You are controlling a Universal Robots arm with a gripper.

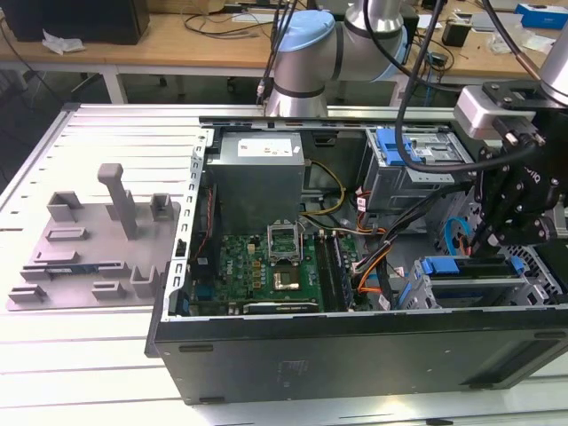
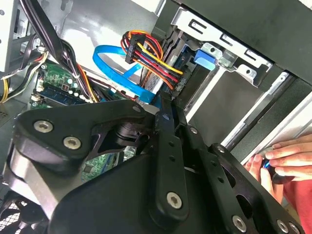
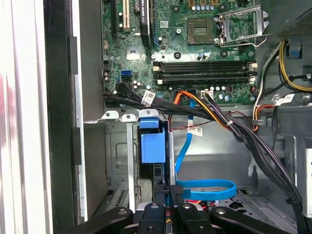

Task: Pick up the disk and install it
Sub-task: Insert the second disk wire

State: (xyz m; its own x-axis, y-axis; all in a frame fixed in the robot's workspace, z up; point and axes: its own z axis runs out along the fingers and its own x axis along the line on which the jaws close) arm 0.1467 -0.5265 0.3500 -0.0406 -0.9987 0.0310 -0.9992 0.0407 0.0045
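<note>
Blue-railed disk sits edge-up in the lower drive cage of the open tower case, apparently seated, with the gripper just above its rear cable end, fingers drawn together on nothing discernible.

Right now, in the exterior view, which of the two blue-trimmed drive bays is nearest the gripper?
The drive bay against the case's black wall: the gripper hangs just above it. The other bay sits farther back.
</note>
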